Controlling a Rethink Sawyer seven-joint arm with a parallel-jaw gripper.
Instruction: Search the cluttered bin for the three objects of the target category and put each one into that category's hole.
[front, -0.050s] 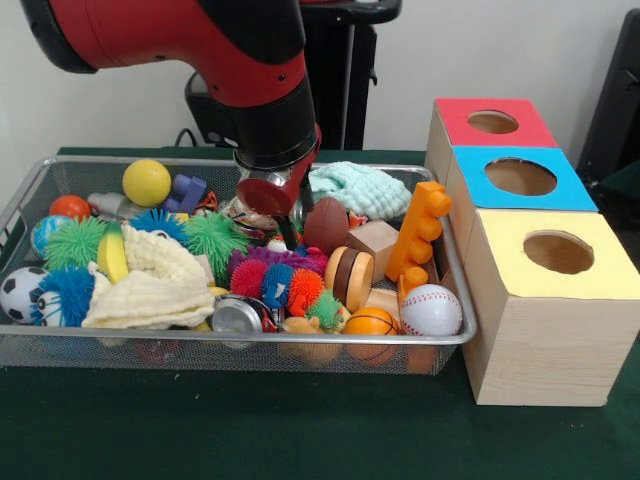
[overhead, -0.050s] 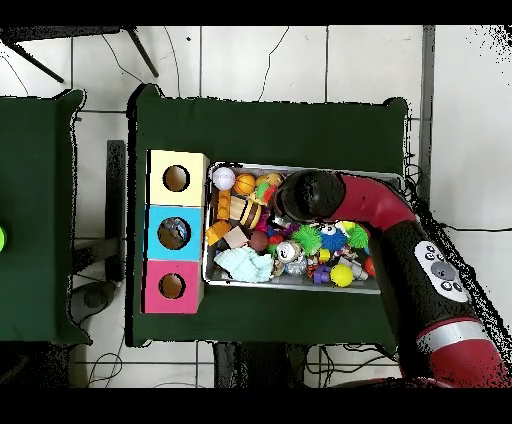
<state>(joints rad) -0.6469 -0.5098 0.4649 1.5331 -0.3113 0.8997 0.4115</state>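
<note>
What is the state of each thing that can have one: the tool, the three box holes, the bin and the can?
tool: lowered into the bin's middle; open
red box hole: open, nothing visible inside
blue box hole: open, something visible inside
yellow box hole: open, nothing visible inside
wire bin: full, cluttered with toys
metal can: lying on its side at the near edge

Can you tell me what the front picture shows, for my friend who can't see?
A red and black robot arm reaches down into a wire bin crammed with balls, spiky toys and cloths. To its right stand three wooden boxes with round holes, topped red, blue and yellow.
</note>
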